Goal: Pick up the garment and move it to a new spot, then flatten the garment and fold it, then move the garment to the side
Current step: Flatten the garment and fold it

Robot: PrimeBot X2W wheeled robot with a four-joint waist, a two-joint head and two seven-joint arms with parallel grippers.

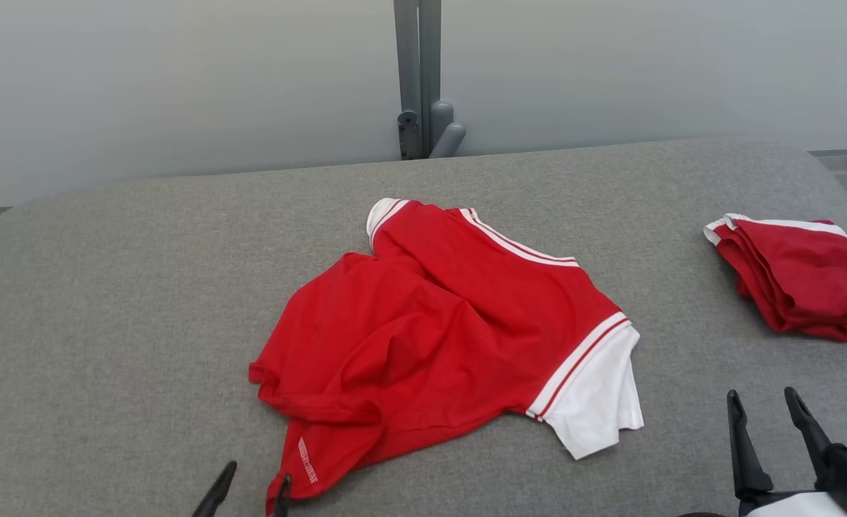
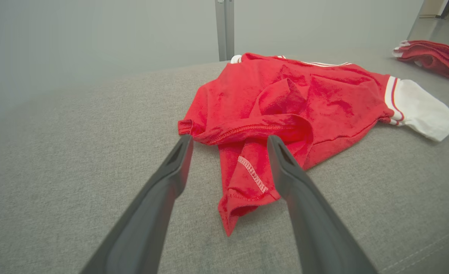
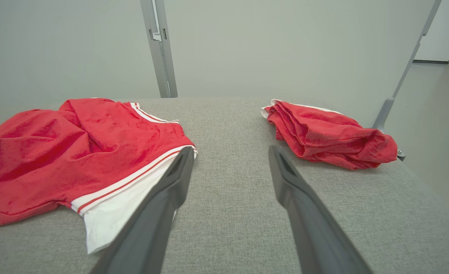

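The garment (image 1: 437, 337) is a red shirt with white striped sleeves, lying crumpled in the middle of the grey padded table (image 1: 107, 323). My left gripper (image 1: 256, 475) is open at the bottom edge of the head view, by the shirt's near hem corner. In the left wrist view the hem of the garment (image 2: 247, 171) runs between the two spread fingers of that gripper (image 2: 229, 140); I cannot tell whether they touch it. My right gripper (image 1: 761, 395) is open and empty at the lower right, just right of the white sleeve (image 3: 125, 205).
A second red garment (image 1: 797, 276), folded, lies near the table's right edge, also visible ahead of the right gripper (image 3: 230, 150). A grey post (image 1: 419, 79) stands behind the table's far edge against a pale wall. Bare table surface stretches to the left.
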